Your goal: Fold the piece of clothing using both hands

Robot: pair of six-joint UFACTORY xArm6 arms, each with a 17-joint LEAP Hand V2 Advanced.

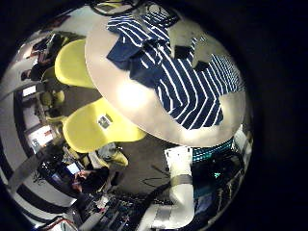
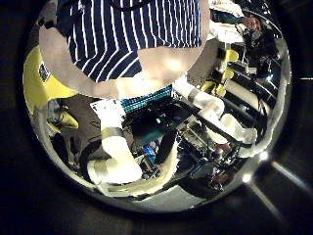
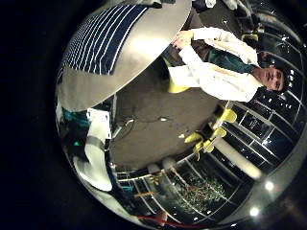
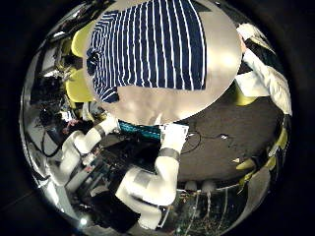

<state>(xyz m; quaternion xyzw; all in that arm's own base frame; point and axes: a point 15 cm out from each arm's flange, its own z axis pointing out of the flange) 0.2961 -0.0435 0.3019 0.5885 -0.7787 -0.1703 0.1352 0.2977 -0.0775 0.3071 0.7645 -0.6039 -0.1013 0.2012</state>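
A striped shirt (image 1: pixel 178 72) lies spread flat on a round table (image 1: pixel 123 96) in the left little finger side palm view, sleeves out to the sides. The right thumb side palm view shows most of the shirt (image 4: pixel 148 44) from high above the table (image 4: pixel 148 110). The left thumb side palm view shows its hem part (image 2: pixel 117 34) near the table edge (image 2: pixel 166 67). The right little finger side palm view shows part of the shirt (image 3: pixel 101 38) on the table (image 3: pixel 144 48). Both hands are up above the table, away from the shirt.
Chairs (image 1: pixel 75 63) stand along the table's left side; another (image 1: pixel 101 125) is close to its edge, and they also show in the right thumb side palm view (image 4: pixel 81 41). The arms' bodies (image 4: pixel 162 172) rise at the table's near edge.
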